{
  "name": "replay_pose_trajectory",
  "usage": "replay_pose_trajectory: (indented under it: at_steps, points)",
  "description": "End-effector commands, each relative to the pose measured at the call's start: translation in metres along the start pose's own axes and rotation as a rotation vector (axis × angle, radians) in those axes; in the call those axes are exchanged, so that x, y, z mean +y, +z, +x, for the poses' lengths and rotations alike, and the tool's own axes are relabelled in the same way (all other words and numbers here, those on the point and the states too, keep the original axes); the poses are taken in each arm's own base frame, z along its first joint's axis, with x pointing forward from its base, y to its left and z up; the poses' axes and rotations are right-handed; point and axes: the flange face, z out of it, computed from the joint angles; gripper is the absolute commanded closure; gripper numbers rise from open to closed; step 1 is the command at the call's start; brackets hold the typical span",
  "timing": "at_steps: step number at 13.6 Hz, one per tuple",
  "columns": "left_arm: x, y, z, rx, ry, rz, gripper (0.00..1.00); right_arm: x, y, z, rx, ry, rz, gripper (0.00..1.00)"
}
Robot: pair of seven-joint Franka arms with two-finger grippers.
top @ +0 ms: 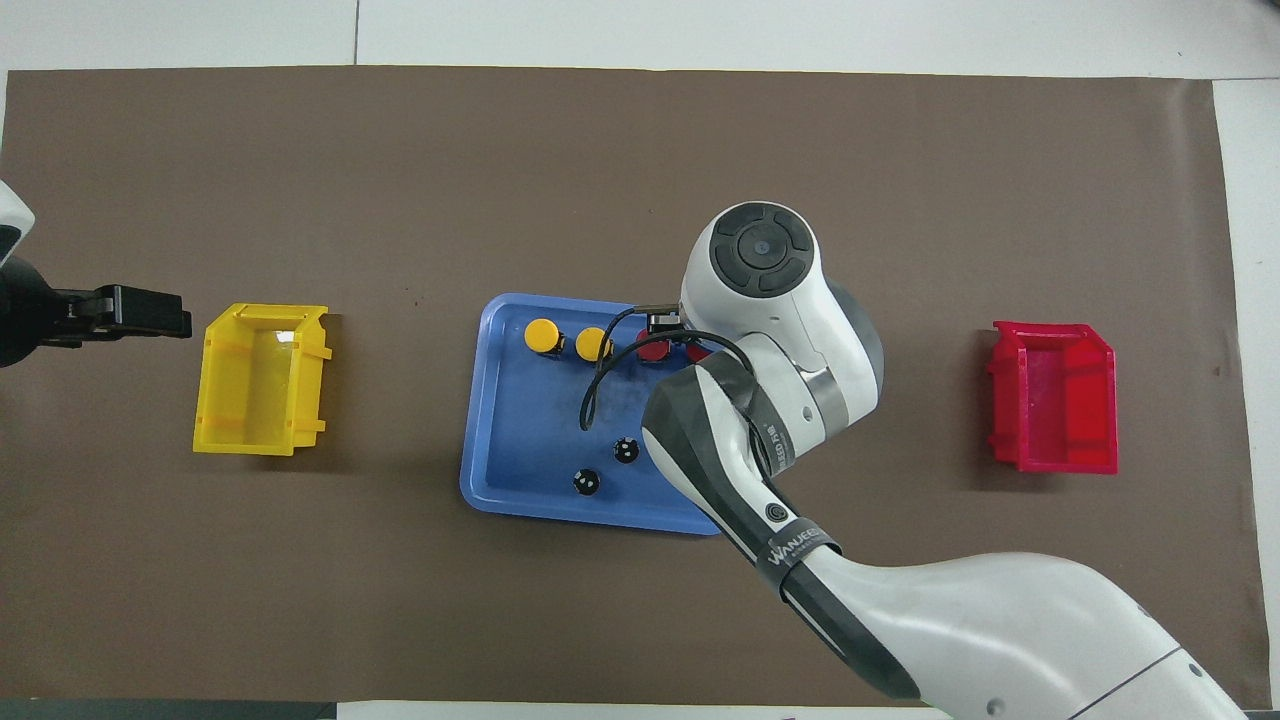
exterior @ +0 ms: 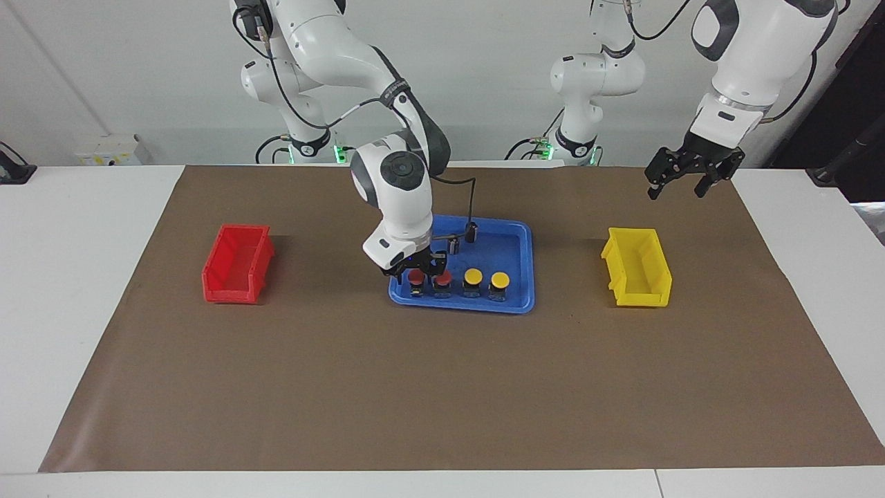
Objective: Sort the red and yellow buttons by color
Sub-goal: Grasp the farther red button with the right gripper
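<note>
While left gripper [exterior: 680, 181] waits open above mat, right gripper [exterior: 416, 266] sits on end red button [exterior: 415, 277] in blue tray [exterior: 520, 266]; grip unclear.

One camera faces the robots from high across the table, another looks steeply down; both share the blue tray [exterior: 520, 263].

Overhead, the right arm [top: 780, 330] hides most of one red button [top: 652, 350]
</note>
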Motion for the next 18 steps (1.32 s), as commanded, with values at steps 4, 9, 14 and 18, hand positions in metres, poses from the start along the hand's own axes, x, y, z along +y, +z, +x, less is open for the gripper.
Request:
replay_pose_trajectory:
  at_steps: [4,9,14,18]
  points:
    - [-0.002,0.000,-0.009,-0.004,-0.019,-0.007,0.00,0.004,0.010,-0.011,0.016,-0.004,0.011,0.39]
    - [-0.006,-0.001,-0.009,-0.007,-0.020,-0.007,0.00,0.001,0.009,-0.013,0.017,-0.006,0.013,0.57]
    - [-0.005,0.001,-0.011,-0.018,-0.008,-0.006,0.00,-0.002,-0.012,-0.007,-0.006,-0.007,0.012,0.86]
    - [0.027,0.016,-0.006,0.050,-0.040,-0.019,0.00,0.083,-0.122,0.019,-0.026,-0.048,0.005,0.86]
